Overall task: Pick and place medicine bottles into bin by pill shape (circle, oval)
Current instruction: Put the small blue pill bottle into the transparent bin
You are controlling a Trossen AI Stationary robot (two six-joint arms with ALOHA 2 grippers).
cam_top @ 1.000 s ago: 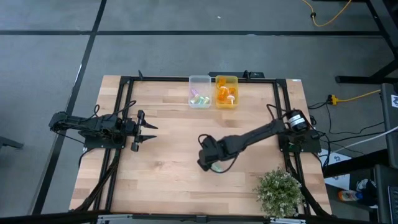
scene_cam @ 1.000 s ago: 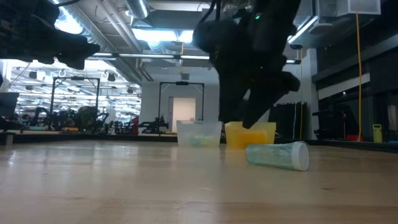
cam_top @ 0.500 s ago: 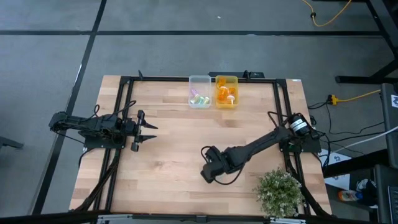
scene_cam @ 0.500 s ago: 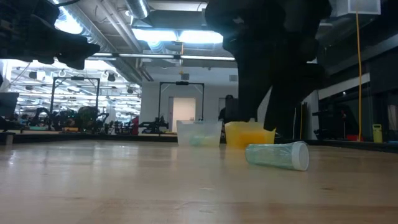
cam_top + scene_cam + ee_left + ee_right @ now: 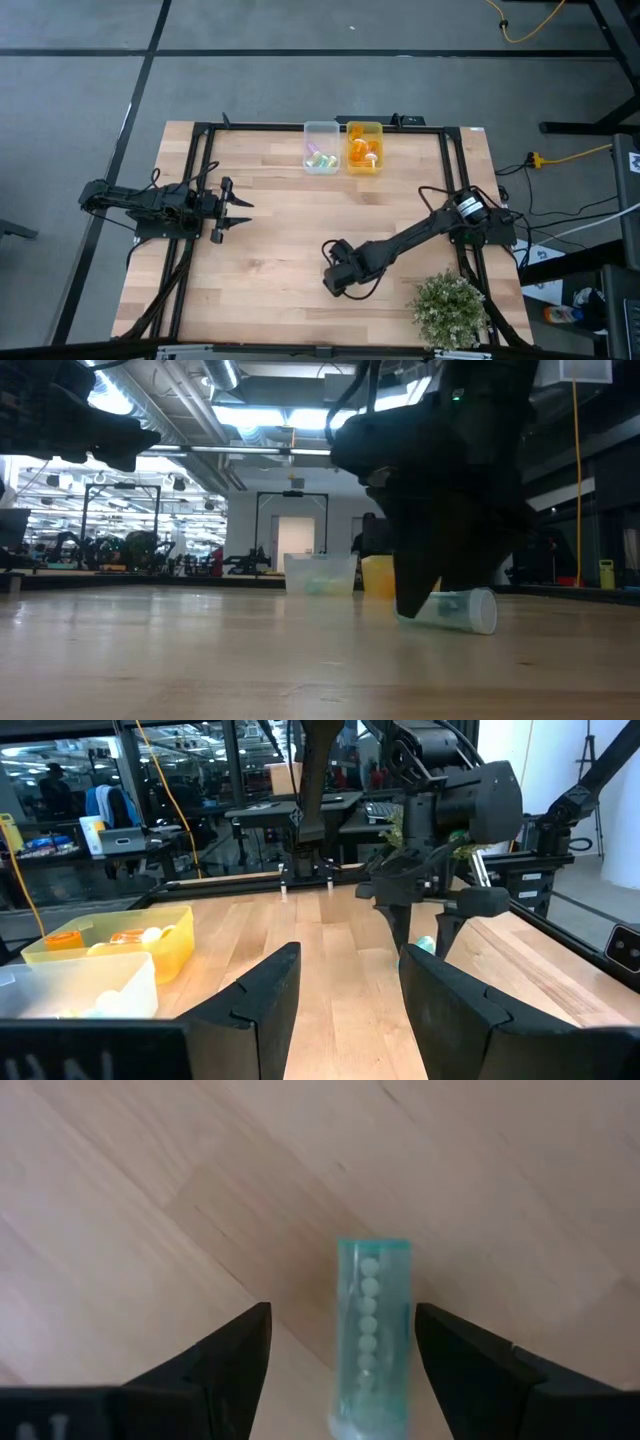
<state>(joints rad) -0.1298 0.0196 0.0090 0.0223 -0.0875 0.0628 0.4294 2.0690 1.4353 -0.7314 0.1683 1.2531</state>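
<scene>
right gripper part open over near-centre table | teal bottle lies flat between fingers, long axis along them | left gripper open, waiting far left

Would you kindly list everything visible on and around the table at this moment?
Teal bottle: one, lying on its side on the table's near right part, round pills inside, between the right gripper's fingers, not gripped.
Clear bin: one, far edge, holding pastel bottles.
Yellow bin: one, beside the clear bin, holding orange bottles.
Plant: one, green, near right corner.
Table: one, light wood.
Left gripper: open, waiting at the left side.
Right gripper: open, lowered around the teal bottle.
</scene>
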